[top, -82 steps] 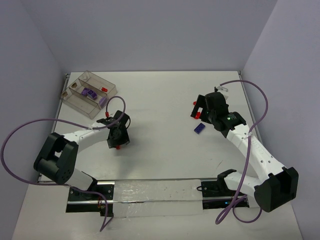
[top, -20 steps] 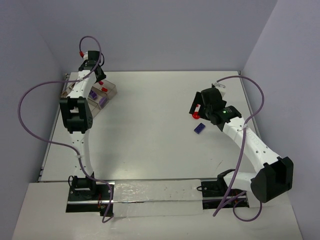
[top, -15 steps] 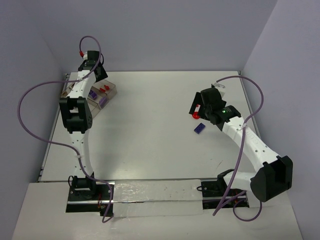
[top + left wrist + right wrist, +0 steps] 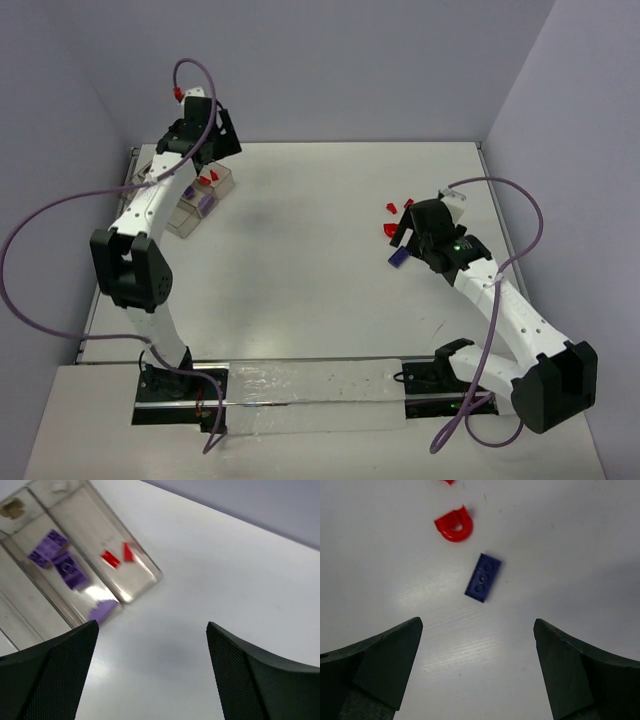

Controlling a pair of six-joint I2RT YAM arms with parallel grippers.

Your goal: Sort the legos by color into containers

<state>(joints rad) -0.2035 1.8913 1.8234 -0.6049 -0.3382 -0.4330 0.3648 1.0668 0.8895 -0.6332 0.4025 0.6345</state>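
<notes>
The clear brownish tray (image 4: 178, 215) sits at the far left. In the left wrist view the tray (image 4: 82, 517) holds purple bricks (image 4: 61, 562) in one compartment and two red pieces (image 4: 118, 555) in another; one more purple brick (image 4: 102, 611) shows at its near corner. My left gripper (image 4: 222, 140) hangs open and empty (image 4: 151, 630) just right of the tray. My right gripper (image 4: 408, 240) is open and empty (image 4: 477, 625) above a dark blue brick (image 4: 483, 577) on the table. A red rounded piece (image 4: 454, 525) lies just beyond it.
Two small red pieces (image 4: 399, 206) lie on the table beyond the red rounded piece (image 4: 388, 229). The dark blue brick (image 4: 397, 257) lies just left of the right gripper. Purple cables loop beside both arms. Walls stand close at the back and on both sides.
My left arm swung from the table's middle to the tray, where a second red piece now lies, then shifted right. My right gripper drew back from the red rounded piece toward the dark blue brick.
</notes>
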